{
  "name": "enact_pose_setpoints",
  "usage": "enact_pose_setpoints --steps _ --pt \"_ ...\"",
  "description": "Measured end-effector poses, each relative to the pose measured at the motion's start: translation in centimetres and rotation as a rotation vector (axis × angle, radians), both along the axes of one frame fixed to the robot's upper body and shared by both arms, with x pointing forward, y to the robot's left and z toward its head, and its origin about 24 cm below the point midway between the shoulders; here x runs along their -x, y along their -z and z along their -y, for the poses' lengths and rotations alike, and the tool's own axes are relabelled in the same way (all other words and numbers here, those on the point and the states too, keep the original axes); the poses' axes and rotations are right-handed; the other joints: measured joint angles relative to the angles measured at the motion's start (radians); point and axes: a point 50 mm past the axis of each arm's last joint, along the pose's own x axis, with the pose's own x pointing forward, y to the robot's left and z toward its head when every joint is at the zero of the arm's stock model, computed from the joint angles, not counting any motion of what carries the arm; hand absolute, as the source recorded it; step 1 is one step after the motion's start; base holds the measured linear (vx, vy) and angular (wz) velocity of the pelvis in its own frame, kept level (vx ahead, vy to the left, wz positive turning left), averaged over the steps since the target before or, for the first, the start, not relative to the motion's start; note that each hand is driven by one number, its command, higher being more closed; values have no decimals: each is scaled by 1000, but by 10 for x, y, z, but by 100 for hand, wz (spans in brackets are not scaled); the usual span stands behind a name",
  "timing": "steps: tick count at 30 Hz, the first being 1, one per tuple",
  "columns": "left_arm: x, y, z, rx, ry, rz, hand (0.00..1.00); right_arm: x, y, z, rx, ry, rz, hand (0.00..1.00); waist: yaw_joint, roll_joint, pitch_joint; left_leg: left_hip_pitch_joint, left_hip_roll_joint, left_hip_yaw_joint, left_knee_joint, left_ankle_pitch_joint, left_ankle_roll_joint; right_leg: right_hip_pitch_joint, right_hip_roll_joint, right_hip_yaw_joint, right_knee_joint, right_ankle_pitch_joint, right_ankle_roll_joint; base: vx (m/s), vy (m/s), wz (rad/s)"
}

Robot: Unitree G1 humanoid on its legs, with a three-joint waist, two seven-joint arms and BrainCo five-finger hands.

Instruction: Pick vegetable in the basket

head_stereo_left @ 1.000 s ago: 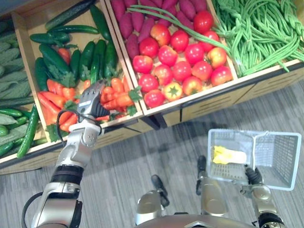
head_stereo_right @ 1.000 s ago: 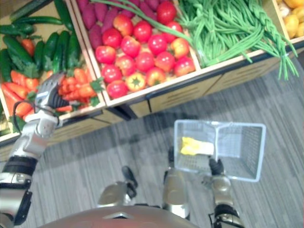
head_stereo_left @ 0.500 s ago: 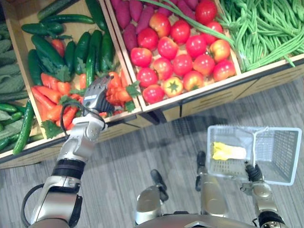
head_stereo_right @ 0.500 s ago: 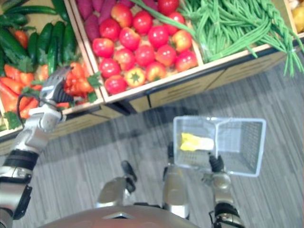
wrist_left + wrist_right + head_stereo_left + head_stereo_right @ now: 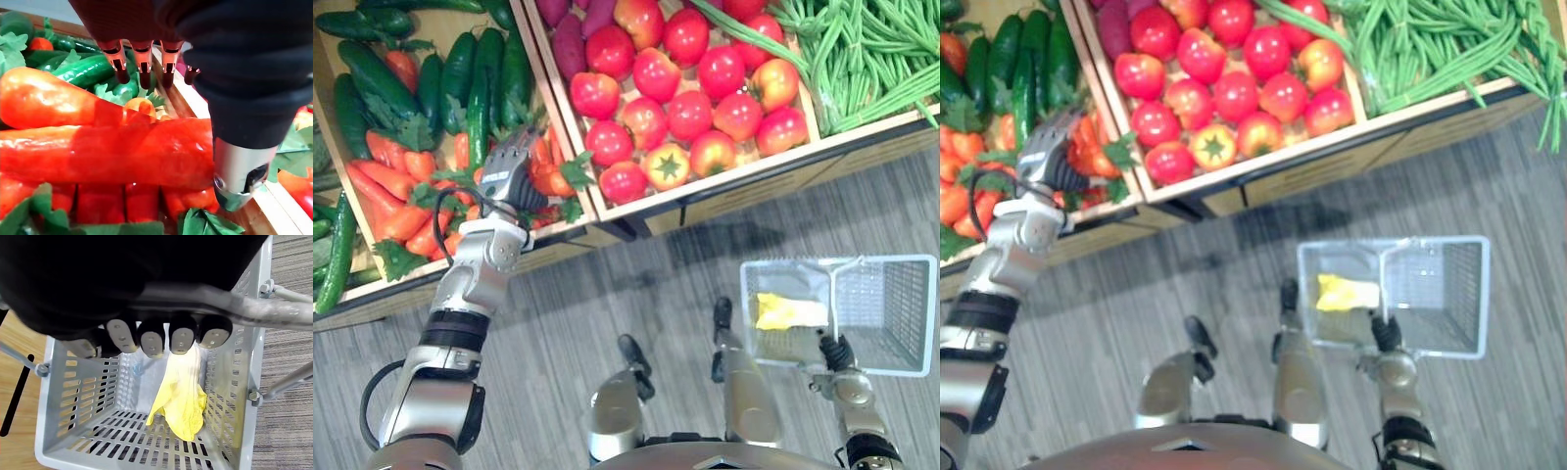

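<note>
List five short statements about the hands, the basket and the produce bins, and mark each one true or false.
1. The left hand is over the carrots. True.
2. The right hand is open and holds nothing. False: its fingers are curled round the basket's handle.
3. The basket is empty. False: a yellow item lies in it.
4. The tomatoes sit in the bin between the carrots and the green beans. True.
5. The basket rests on top of the tomatoes. False: it is held over the floor, in front of the bins.
</note>
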Motion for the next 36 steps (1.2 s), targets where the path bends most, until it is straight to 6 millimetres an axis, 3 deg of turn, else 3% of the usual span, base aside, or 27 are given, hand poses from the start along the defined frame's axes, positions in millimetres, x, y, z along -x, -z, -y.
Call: enact_pose_setpoints --steps 14,15,24,36 --pt "0 -1 2 -32 14 -30 0 6 4 0 -2 2 -31 100 1 -8 5 -10 8 21 4 -8 -3 -16 8 14 -4 3 -4 -9 -8 -1" --pt "0 -2 3 -34 19 -25 100 6 4 0 -3 2 -31 100 0 -8 6 -19 11 20 10 -8 -2 -21 9 13 -4 4 -4 -37 -42 -1" --pt "3 -20 -7 -60 -1 29 100 5 3 -1 -2 -8 -30 100 -2 -12 8 -36 32 49 34 -16 -9 -34 28 33 -15 19 -16 -27 -42 -9" --pt "3 -9 -11 -49 -17 -25 100 6 4 -2 -6 -15 -35 100 -2 -21 11 -40 41 62 57 -23 -6 -29 29 42 -41 43 -9 -18 -28 -2"
